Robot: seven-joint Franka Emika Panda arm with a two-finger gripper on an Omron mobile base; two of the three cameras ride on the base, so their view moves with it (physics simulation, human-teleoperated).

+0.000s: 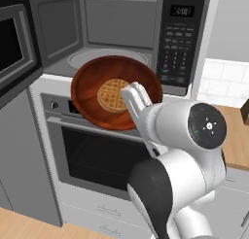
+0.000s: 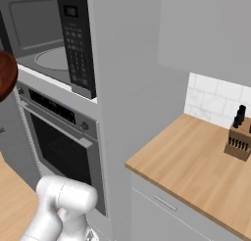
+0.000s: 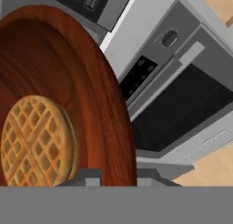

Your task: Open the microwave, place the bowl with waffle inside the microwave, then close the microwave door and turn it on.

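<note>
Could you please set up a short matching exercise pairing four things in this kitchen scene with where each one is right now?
Things:
1. waffle
2. bowl
3. knife block
4. turntable

Places:
A. on the wooden counter
B. inside the open microwave
C. in the bowl
D. held at its rim by the gripper, in front of the microwave

Pairs: 1-C, 2-D, 3-A, 4-B
</note>
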